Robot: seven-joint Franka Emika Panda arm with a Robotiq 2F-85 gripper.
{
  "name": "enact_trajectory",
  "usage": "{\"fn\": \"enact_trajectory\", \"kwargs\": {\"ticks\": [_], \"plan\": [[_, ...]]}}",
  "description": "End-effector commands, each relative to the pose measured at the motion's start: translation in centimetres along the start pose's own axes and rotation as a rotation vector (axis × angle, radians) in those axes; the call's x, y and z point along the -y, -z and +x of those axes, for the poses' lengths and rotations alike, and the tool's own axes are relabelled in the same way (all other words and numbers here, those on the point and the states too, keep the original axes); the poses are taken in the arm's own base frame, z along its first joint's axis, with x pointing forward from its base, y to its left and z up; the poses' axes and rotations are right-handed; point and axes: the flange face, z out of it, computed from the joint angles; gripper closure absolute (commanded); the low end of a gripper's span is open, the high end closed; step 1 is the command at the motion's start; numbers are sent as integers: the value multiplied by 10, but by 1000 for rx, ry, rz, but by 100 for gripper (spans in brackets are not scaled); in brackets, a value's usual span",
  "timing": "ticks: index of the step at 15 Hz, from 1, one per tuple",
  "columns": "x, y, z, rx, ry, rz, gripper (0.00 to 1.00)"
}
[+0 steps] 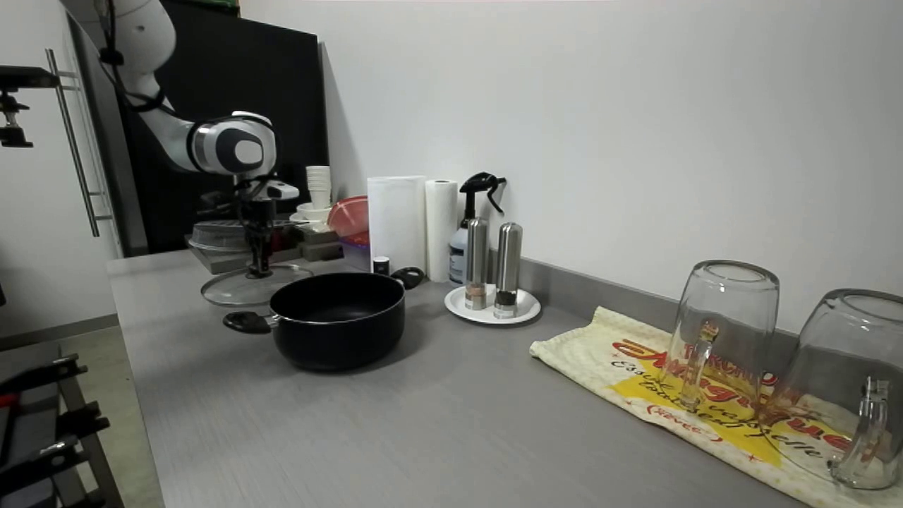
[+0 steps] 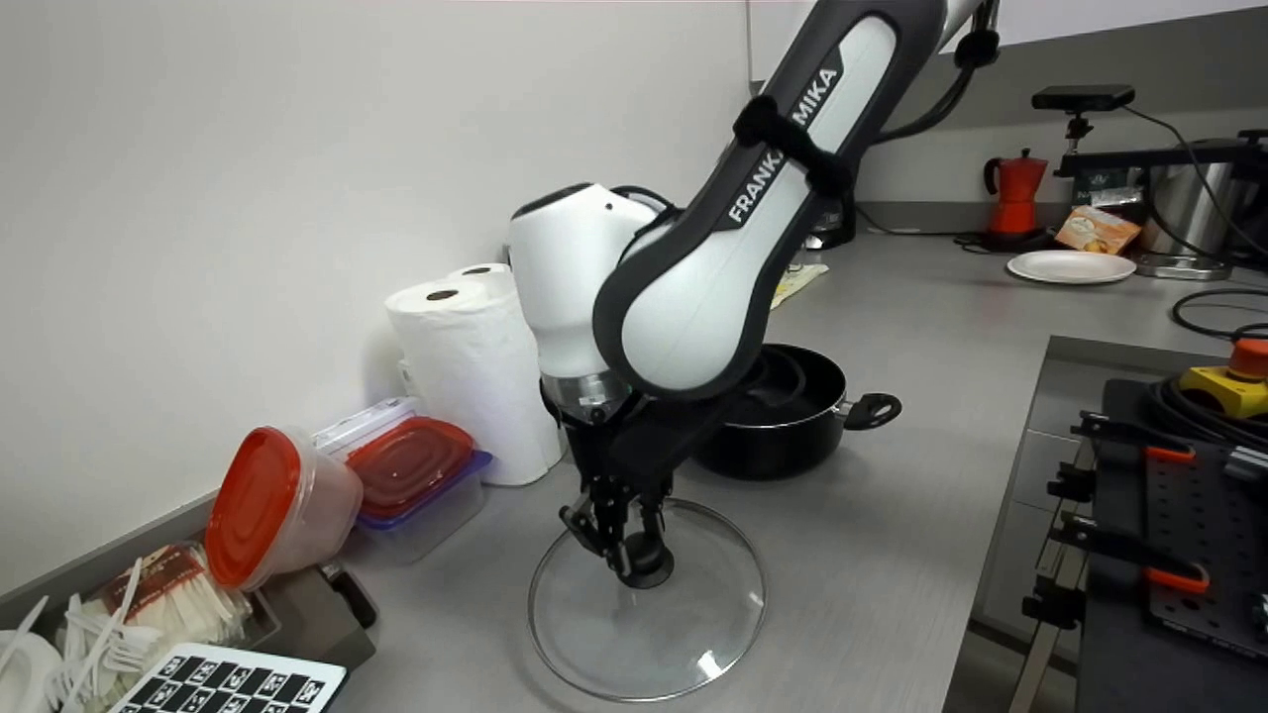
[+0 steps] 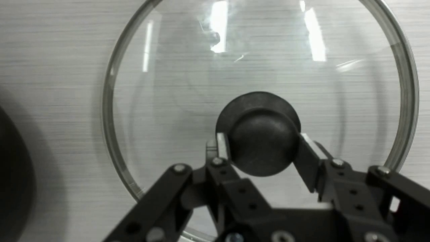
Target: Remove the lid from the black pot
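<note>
The black pot (image 1: 338, 342) stands uncovered on the grey counter, and its dark inside shows. It also shows in an exterior view (image 2: 783, 451), partly behind the arm, and its edge is at the left of the wrist view (image 3: 13, 178). The clear glass lid (image 2: 684, 634) with a metal rim and black knob is beside the pot, at or just above the counter; I cannot tell which. My gripper (image 3: 262, 143) is shut on the lid's black knob, one finger on each side. In an exterior view the gripper (image 1: 259, 271) points down over the lid (image 1: 243, 289).
Paper rolls (image 1: 396, 222) stand by the wall. Two mills (image 1: 508, 268) stand on a white plate (image 1: 458, 310). Glass mugs (image 1: 719, 317) stand on a yellow-and-white towel (image 1: 600, 339). Red-lidded containers (image 2: 411, 470) and a cutlery box (image 2: 188, 604) line the wall near the lid.
</note>
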Motion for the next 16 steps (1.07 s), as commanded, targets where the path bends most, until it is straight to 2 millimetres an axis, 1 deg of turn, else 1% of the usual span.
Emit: {"fn": "enact_trajectory", "kwargs": {"ticks": [1,3,6,7,8,9,11,12,16], "plan": [[8,-20,9,-27,-11,-47,75],[9,-29,10,-22,-12,-63,75],[16,-29,10,-30,-11,-74,75],[17,-28,10,-26,-11,-74,25],[9,-30,6,-7,-4,-44,49],[11,-30,6,-8,-4,-45,44],[13,-29,6,-11,-3,-45,29],[13,-29,6,-12,-3,-45,25],[12,-29,7,-12,-4,-46,25]]}}
